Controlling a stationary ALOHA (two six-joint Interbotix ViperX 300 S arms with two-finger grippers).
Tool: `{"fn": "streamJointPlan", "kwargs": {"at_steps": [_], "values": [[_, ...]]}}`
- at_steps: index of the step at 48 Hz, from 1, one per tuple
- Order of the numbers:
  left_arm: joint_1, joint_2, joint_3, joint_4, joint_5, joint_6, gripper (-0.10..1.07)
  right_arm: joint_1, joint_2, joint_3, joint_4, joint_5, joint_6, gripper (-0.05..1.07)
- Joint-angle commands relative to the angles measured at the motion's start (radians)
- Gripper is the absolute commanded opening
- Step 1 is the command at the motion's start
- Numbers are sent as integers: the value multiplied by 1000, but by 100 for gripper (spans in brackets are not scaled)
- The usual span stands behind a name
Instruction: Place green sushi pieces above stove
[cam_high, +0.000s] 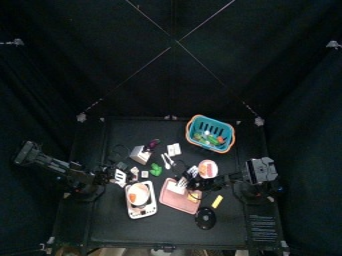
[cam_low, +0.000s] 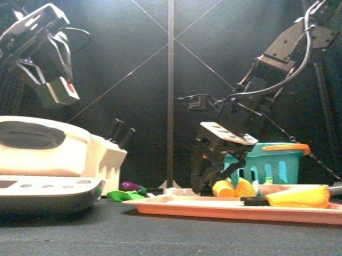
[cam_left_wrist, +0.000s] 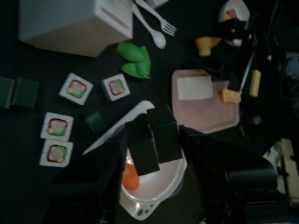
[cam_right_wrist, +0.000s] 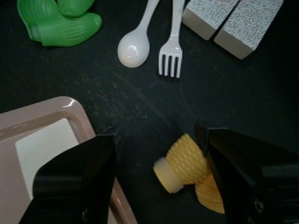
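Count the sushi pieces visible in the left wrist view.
9: four sushi pieces face-up, three dark green ones on their sides, two held in the left gripper. Others may be hidden.

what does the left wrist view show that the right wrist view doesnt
Only the left wrist view shows the four face-up sushi pieces lying on the black table, and a white knife beside them.

Both wrist views show the yellow corn-like toy between the right gripper's open jaws.

Both show the white spoon and fork, the green leafy toy and the pink tray.
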Motion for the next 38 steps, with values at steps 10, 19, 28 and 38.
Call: {"fn": "streamJointPlan", "kwargs": {"at_steps": [10, 19, 28, 38], "values": [[225, -9, 52, -41, 5, 230, 62, -3, -11, -20, 3, -2, 0, 95], [334, 12, 100, -66, -74, 284, 62, -3, -6, -26, 3, -3, 0, 95], [420, 46, 135, -35, -210, 290, 62, -3, -2, -31, 3, -3, 0, 95], [482, 94, 147, 3, -262, 293, 62, -5, 0, -35, 3, -3, 0, 95]]}}
